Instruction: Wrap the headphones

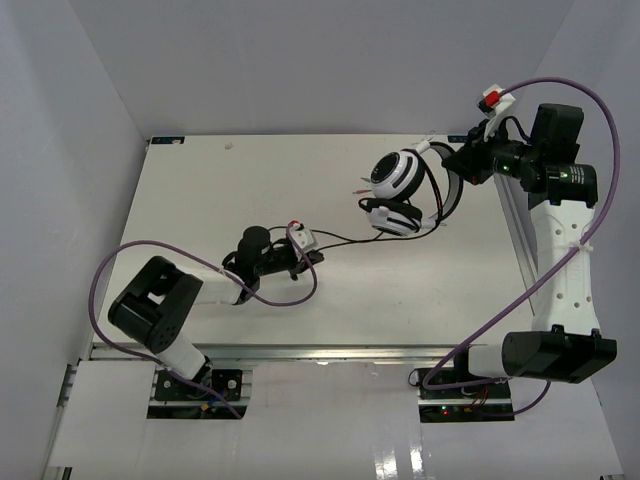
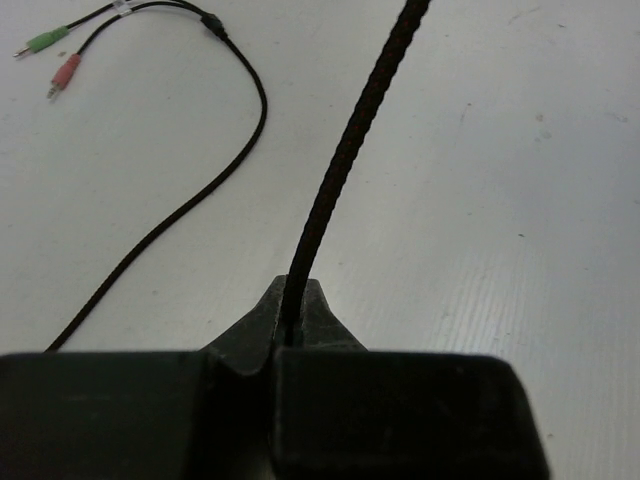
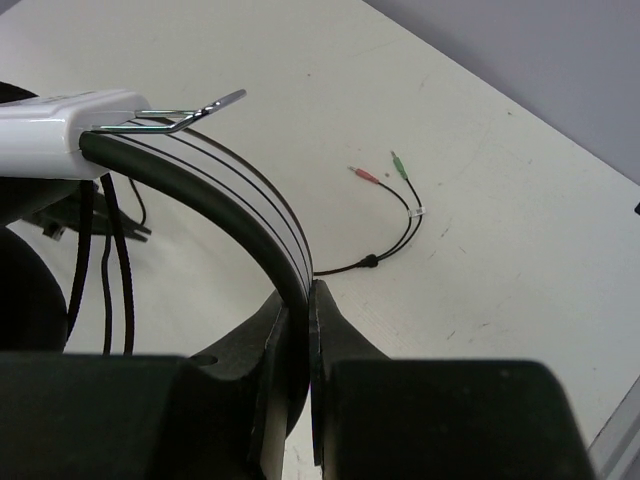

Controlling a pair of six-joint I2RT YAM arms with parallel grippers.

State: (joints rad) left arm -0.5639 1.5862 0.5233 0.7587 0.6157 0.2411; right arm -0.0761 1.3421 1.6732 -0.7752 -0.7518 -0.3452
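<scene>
The headphones [image 1: 398,180] hang in the air over the table's back right, white ear cups stacked, with the black-and-white headband [image 1: 446,195] arching to the right. My right gripper [image 1: 466,162] is shut on the headband [image 3: 240,195], which runs up from between its jaws [image 3: 305,292]. The thin black cord [image 1: 345,240] runs from the cups to my left gripper [image 1: 300,256] at mid-table. That gripper [image 2: 293,292] is shut on the braided cord [image 2: 345,150]. The cord's free end, with green and pink plugs [image 2: 50,55], lies on the table; it also shows in the right wrist view [image 3: 385,170].
An aluminium rail [image 1: 515,235] runs along the table's right edge and another [image 1: 300,352] along the front. Thick purple cables [image 1: 590,110] loop over both arms. White walls enclose the table at left, back and right.
</scene>
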